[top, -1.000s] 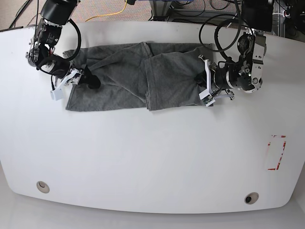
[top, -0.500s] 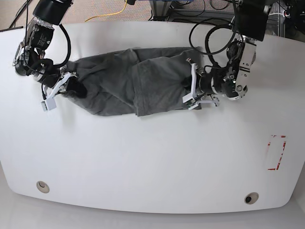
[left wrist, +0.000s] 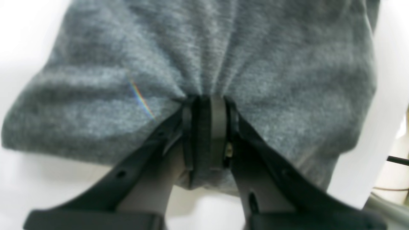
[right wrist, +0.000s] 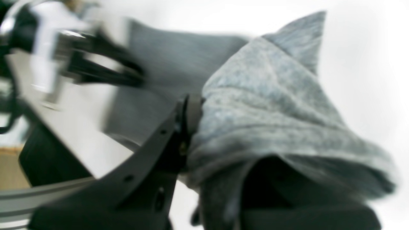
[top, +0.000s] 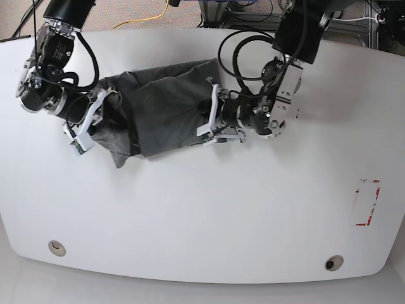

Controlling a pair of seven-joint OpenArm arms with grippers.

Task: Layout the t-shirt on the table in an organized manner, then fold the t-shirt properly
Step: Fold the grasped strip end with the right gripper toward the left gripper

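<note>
The t-shirt (top: 158, 104) lies bunched on the far half of the table (top: 202, 209), stretched between the two claws. The left claw (top: 212, 120) is clamped on a pinch of fabric at the shirt's edge, with pleats fanning out ahead of its tips in the left wrist view. The right claw (top: 95, 117) is also closed on cloth, and a loose fold drapes over and beside its jaws.

With both claws drawn close together, the shirt is slack and doubled over itself, so the likely trouble is a fold setting crooked, or layers being pinched together so the shirt will not spread flat. A thin knit could also slip out of either grip if it is pulled hard.

Nothing stands between the claws but the cloth. A red tape mark (top: 367, 202) and two grommet holes (top: 333, 262) lie well beyond the left claw, near the table's near edge.
</note>
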